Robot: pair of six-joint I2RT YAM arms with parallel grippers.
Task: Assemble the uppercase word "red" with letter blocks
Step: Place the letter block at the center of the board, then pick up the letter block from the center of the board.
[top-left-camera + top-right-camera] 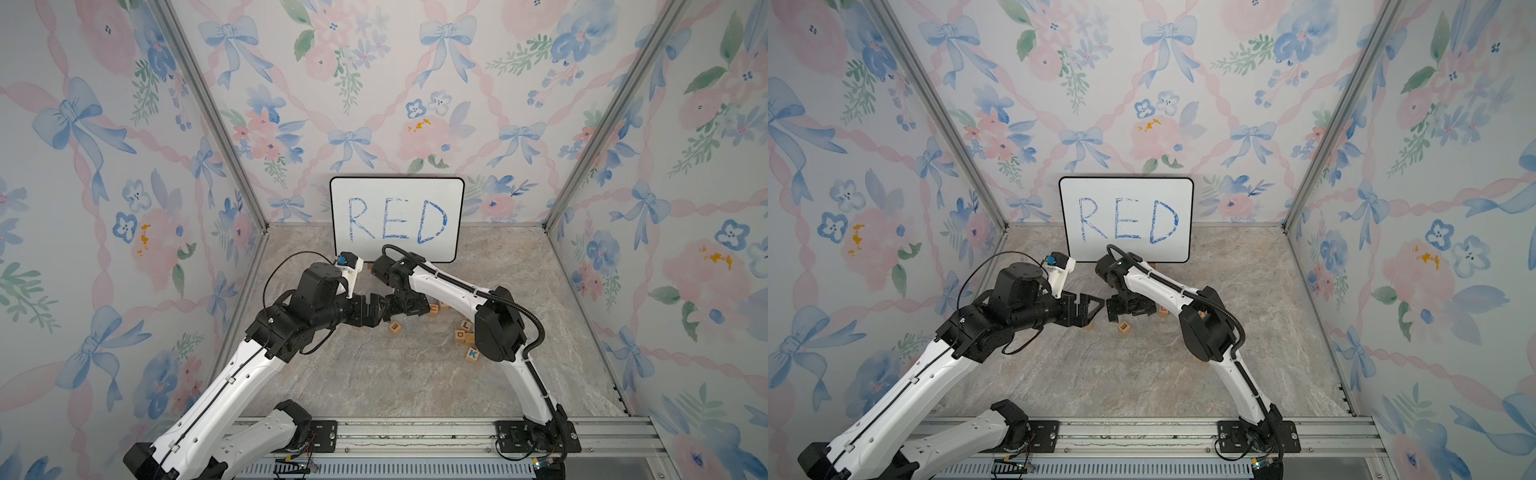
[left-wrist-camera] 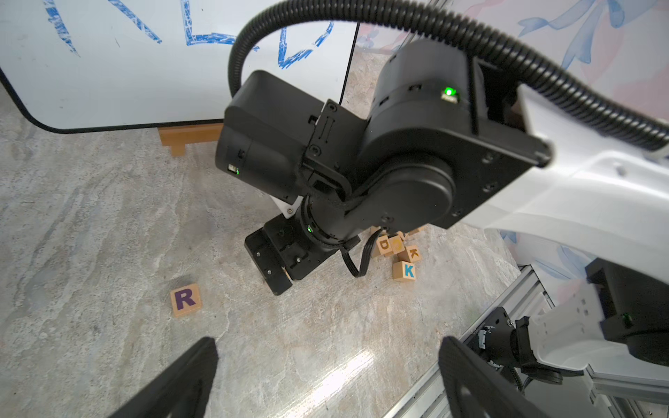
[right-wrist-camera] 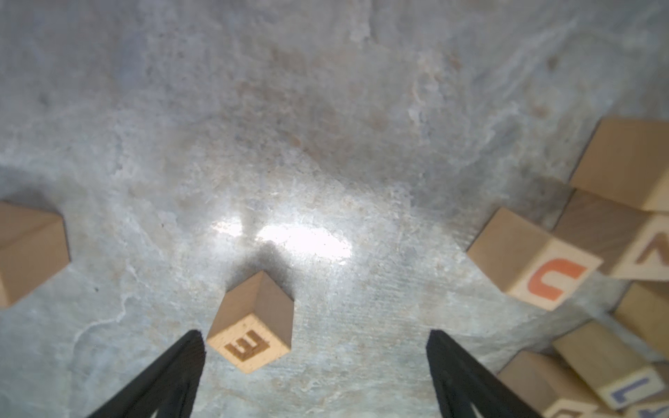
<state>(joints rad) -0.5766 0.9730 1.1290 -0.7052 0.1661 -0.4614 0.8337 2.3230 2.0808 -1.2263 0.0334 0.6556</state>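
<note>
The marble-patterned tabletop (image 1: 374, 382) carries one whiteboard (image 1: 397, 218) with RED written in blue, standing on a wooden foot beyond both grippers. Two arms reach in and their wrists nearly meet at mid-table. The left gripper (image 2: 325, 347) is released, its two fingers spread wide with nothing between them. The right gripper (image 3: 315, 336) is likewise released and holds nothing, its fingers wide apart just above the surface. Three task cubes show, one of each letter; being cubes, none has a long axis. The E block (image 3: 249, 329) rests on the table in the gap between the right gripper's fingers, close beside one of them but free of it. Its orange E faces up and the cube is turned cornerwise to the line between the fingers, one vertical edge pointing away from the gripper. The R block (image 2: 185, 299) lies flat ahead of the left gripper, just beyond one fingertip and off to that side, with its dark purple R facing up. The D block (image 1: 460, 333) sits in a cluster past the right gripper, toward that arm's elbow, its D facing up. Six cubes can be counted there in a top view, among them a U block (image 3: 535, 267) and a teal K block (image 1: 472, 354).
</note>
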